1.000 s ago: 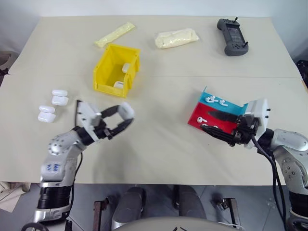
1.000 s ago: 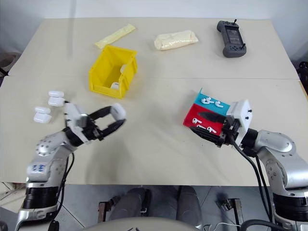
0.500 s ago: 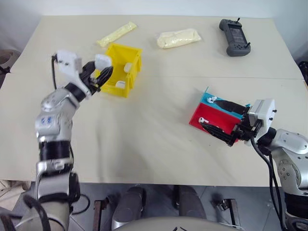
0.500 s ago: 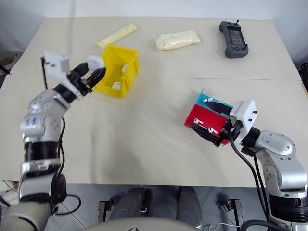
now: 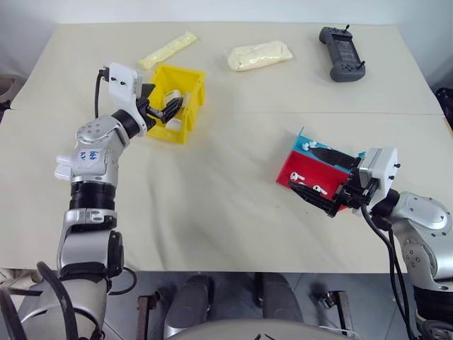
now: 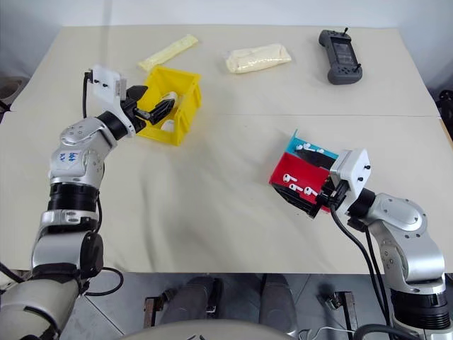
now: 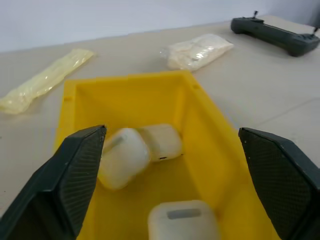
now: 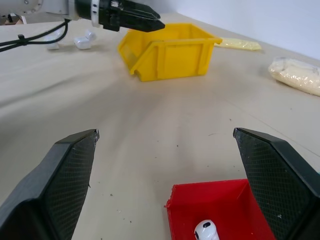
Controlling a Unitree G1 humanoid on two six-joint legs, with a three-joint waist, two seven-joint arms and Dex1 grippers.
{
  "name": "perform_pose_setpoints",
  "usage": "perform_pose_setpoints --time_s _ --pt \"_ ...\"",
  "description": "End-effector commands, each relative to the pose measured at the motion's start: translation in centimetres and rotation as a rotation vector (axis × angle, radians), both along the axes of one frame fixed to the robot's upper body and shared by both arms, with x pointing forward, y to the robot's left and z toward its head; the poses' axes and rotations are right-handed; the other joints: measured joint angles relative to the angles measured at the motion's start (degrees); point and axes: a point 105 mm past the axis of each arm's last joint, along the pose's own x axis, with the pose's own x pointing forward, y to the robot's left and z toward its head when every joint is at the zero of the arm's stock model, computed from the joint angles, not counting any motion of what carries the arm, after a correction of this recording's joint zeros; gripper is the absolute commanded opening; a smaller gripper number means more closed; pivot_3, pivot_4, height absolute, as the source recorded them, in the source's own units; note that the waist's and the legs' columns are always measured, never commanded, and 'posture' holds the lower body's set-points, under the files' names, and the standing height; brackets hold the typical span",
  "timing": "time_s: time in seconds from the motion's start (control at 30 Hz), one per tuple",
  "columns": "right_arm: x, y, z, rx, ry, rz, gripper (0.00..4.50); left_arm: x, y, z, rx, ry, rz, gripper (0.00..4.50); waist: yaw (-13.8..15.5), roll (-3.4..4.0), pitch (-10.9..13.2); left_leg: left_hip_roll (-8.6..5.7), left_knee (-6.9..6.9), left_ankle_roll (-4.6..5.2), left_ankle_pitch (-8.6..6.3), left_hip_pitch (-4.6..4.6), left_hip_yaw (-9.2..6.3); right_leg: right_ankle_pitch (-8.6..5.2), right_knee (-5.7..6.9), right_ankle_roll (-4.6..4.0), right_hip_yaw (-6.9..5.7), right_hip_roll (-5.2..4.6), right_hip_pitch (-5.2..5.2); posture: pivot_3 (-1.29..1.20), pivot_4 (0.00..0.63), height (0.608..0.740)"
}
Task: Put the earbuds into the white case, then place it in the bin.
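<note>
Three cases (image 7: 162,141) lie in the bin (image 7: 210,150). Head views: left gripper (image 5: 164,111) hangs over the bin (image 5: 185,113), fingers spread, empty; right gripper (image 5: 322,198), also spread, hovers at the tray (image 5: 291,170) of earbuds (image 5: 308,146). Wrist views: drop apparently done; next, withdraw and fetch another case. No legible writing

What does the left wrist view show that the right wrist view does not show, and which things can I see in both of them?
Left wrist view alone: the inside of the bin, with three white cases lying in it, and the grey controller. Right wrist view alone: the bin from outside with the open left claw at its rim, the red tray with an earbud, and loose cases on the table. Both: the bin, the two pale bags, the table.
</note>
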Motion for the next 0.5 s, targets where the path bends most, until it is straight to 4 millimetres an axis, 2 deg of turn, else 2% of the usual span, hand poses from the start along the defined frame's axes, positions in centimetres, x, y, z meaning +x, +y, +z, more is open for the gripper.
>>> perform_pose_setpoints --time_s 0.03,0.13,0.33,0.43,0.5 --pt "-0.5 0.1 0.8 0.003 -0.04 0.009 4.5 -2.5 0.5 1.6 0.057 -0.07 -0.079 4.49 -0.2 0.0 0.0 0.03 0.0 0.0 0.0 0.0 0.0 0.0 0.0 0.0 0.0 0.0 0.0 0.0 0.15 0.74" --pt "-0.6 -0.3 0.6 -0.028 -0.027 0.022 4.5 -5.8 2.3 0.0 0.122 -0.027 -0.166 4.49 -0.6 0.01 0.0 0.29 0.01 -0.01 0.0 0.03 0.01 0.0 0.02 0.0 0.01 0.0 0.01 0.0 0.15 0.74" --pt "-0.5 -0.9 0.1 -0.089 -0.012 0.112 4.5 -11.3 5.2 -4.8 0.274 0.143 -0.313 4.49 -0.9 0.02 0.0 0.37 -0.01 -0.01 -0.01 0.07 0.02 -0.01 -0.02 -0.03 0.01 0.0 0.06 0.0 0.15 0.74" --pt "-0.6 -0.7 -0.2 -0.113 -0.037 0.182 4.5 -12.9 5.1 -6.4 0.328 0.15 -0.381 4.49 -0.4 0.01 0.0 0.35 -0.01 0.0 -0.01 0.07 -0.02 -0.02 -0.04 -0.04 0.01 -0.04 0.09 0.0 0.15 0.74" --pt "-0.8 -0.2 -0.8 -0.113 -0.039 0.23 4.5 -13.6 4.4 -7.0 0.349 0.127 -0.428 4.49 -0.2 0.01 0.0 0.34 -0.01 0.01 -0.02 0.07 -0.02 -0.02 -0.07 -0.04 0.01 -0.05 0.1 0.0 0.15 0.74"
